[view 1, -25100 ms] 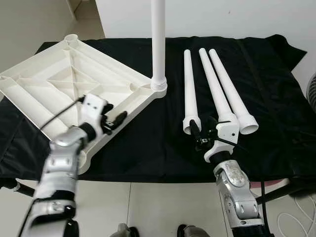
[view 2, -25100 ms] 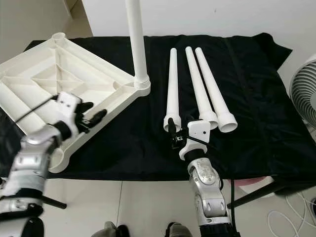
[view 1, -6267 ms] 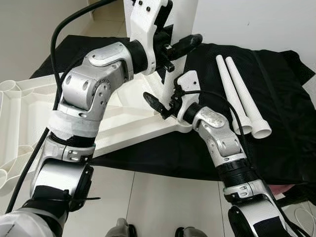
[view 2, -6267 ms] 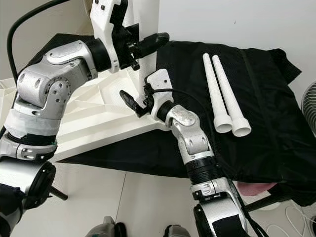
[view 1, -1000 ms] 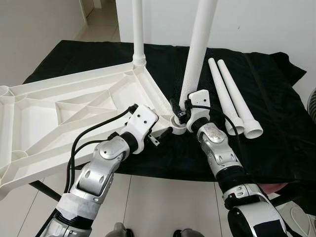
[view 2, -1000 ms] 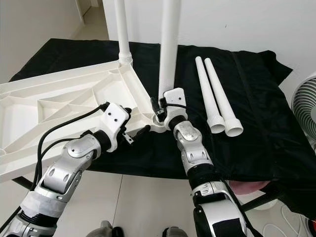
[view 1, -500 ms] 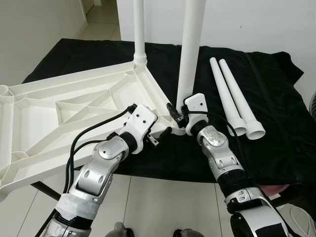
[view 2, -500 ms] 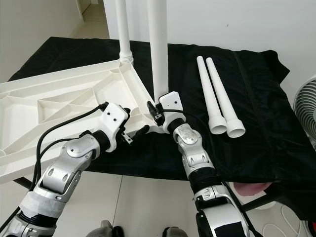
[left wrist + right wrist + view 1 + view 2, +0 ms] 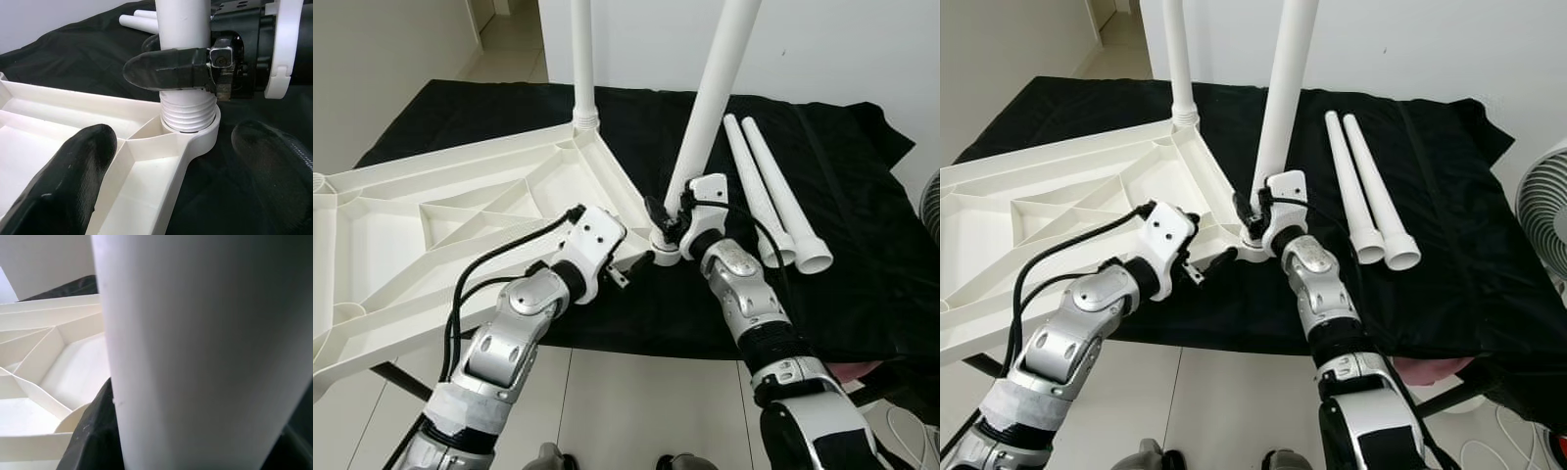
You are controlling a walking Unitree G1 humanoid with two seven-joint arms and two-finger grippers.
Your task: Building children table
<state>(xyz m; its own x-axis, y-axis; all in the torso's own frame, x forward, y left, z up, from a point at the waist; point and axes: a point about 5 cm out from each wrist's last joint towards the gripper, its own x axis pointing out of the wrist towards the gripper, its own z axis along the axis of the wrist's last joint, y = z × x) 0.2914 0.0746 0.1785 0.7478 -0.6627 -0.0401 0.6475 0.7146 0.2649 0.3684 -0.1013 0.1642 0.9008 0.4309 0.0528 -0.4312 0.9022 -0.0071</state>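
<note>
My right claw (image 9: 668, 223) is clamped on the leg (image 9: 710, 108), low down, just above its threaded end, one finger (image 9: 166, 73) wrapped across the front of it. That threaded end sits in the near corner socket (image 9: 195, 139) of the tabletop (image 9: 431, 225), and the leg leans away from the tabletop toward my right as it rises. I cannot tell how far the threads are seated.

My left claw (image 9: 628, 268) hovers at the same socket, on the side nearer me, with its fingers apart; one finger (image 9: 63, 181) lies over the tabletop's ribbed underside and the other is out over the cloth (image 9: 862, 264). It grips nothing.

The tabletop lies upside down, ribs up, partly on the cloth and partly overhanging past its near edge on my left. At the next corner back from the socket a second leg (image 9: 581, 59) stands upright, already in place. Two spare legs (image 9: 773, 196) lie side by side on the cloth, to the right of the socket, their wide ends toward me, touching each other and well apart from the tabletop.
</note>
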